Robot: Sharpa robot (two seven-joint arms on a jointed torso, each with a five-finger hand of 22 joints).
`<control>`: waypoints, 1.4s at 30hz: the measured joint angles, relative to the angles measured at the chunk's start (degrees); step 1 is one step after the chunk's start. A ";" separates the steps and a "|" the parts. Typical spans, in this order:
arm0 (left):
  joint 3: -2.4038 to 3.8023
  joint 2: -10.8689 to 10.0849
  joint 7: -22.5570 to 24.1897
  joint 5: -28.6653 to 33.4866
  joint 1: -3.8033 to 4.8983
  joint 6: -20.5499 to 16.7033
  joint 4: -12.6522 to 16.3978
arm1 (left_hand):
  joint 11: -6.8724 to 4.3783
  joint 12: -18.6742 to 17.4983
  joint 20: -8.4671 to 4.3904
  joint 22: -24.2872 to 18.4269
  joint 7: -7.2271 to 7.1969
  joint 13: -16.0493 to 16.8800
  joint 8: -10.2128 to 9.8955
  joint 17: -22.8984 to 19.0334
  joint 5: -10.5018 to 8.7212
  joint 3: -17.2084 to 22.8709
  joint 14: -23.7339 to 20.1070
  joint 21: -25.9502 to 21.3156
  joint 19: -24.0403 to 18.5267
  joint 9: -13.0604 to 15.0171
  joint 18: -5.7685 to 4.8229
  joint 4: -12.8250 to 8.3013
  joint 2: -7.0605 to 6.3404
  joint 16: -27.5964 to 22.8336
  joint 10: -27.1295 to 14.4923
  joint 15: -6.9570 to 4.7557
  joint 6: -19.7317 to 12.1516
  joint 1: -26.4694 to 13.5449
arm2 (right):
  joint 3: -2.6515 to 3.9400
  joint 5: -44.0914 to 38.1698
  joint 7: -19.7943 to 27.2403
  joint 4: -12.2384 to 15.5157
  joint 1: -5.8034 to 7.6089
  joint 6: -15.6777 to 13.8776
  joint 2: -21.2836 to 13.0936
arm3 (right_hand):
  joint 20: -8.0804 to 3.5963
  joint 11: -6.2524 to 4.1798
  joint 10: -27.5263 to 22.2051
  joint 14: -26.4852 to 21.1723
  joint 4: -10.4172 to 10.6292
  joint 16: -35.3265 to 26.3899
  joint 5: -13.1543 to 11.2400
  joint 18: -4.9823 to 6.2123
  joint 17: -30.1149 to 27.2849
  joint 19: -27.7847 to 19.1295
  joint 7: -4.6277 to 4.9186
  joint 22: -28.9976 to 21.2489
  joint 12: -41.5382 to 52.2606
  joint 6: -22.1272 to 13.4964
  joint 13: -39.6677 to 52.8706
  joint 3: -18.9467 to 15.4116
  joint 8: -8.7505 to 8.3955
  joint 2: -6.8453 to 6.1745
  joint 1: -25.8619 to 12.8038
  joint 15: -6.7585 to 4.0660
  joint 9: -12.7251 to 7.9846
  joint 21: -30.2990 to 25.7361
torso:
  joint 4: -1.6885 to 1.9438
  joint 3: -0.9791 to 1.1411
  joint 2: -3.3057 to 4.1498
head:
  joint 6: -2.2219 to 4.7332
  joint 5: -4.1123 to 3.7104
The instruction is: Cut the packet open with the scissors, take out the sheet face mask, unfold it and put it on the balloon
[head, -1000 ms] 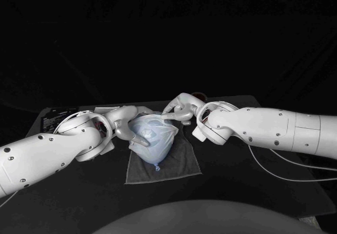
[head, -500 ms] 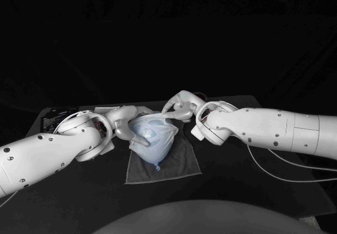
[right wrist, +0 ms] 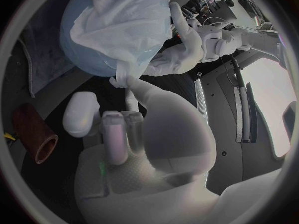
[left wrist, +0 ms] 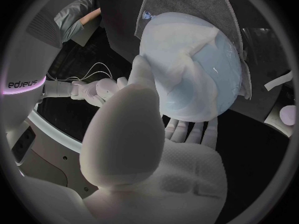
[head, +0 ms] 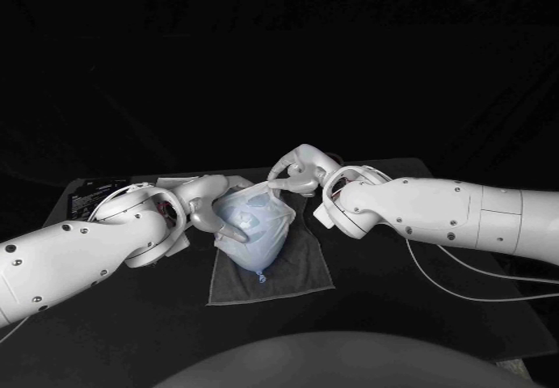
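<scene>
Table (head: 384, 307): black, with a grey towel (head: 285, 271) spread at the middle.
Balloon (head: 258, 249): pale blue, lying on the towel, knot pointing at the near edge, round end away.
Mask (head: 250, 212): white sheet draped and wrinkled over the round upper part of the balloon; lower part of the balloon bare; one corner drawn up into a small peak at the far right side.
Left hand (head: 210, 206): cupped round the balloon's left side, fingers (left wrist: 187, 132) spread round its far side, thumb pressed against the sheet; steadying the balloon.
Right hand (head: 297, 172): just beyond the balloon, bent down to it, pinching the raised corner of the mask between thumb and a fingertip; other fingers (right wrist: 115, 134) curled in, touching nothing.
Brown tube (right wrist: 34, 134): on the table near the right hand, apart from the towel.
Dark flat item (head: 94, 194): far left of the table, behind the left arm; kind cannot be told.
</scene>
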 measured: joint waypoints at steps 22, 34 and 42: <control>-0.01 -0.20 -0.51 0.02 0.06 -0.14 -0.02 | 0.00 -0.38 0.00 0.00 0.00 0.00 -0.34 0.11 0.00 0.00 0.65 0.00 0.00 -0.03 0.00 0.00 0.00 0.00 -0.01 -0.24 0.00 0.00 | 0.07 -0.10 0.19 -4.31 0.57 0.02 2.73 | 0.01 0.21 -0.05 -0.01 -0.42 0.05 -0.10 -0.38 -0.03 -1.92 0.73 -0.02 -0.38 -3.51 0.05 1.09 0.16 -1.74 -2.09 0.01 2.75 -3.99 | 0.00 -0.01 -0.03 | 0.00 -0.04; -0.04 -0.36 -0.76 0.14 0.06 -0.20 0.02 | 0.00 -0.44 0.00 0.00 0.00 -0.01 -0.55 0.23 0.00 0.00 1.05 0.00 0.00 -0.02 0.00 0.00 0.00 0.27 0.00 -0.23 0.00 0.00 | 0.12 0.43 -0.06 -6.72 1.03 1.29 3.07 | 3.93 5.61 -3.22 -0.01 0.70 -1.92 0.05 1.94 0.00 -11.12 6.55 0.01 -12.10 -15.98 0.00 -5.05 -6.83 -5.80 -5.77 4.53 -0.69 -20.74 | 0.01 -0.07 -0.04 | 0.00 0.09; -0.04 -0.68 -0.88 0.82 0.06 -0.40 0.13 | 0.16 -0.26 0.22 -0.05 0.20 -0.03 -0.55 0.31 0.00 0.33 1.32 0.00 0.21 -0.03 0.01 0.01 0.00 0.50 0.63 0.04 0.22 0.00 | 0.10 0.89 -0.54 -6.07 1.07 2.75 1.67 | 4.30 5.74 -3.91 -0.02 1.36 -2.22 0.05 1.96 0.00 -11.90 6.55 -0.01 -12.48 -16.41 0.01 -6.26 -6.83 -6.18 -6.00 4.54 -0.70 -22.19 | -0.03 -0.04 -0.03 | 0.00 0.32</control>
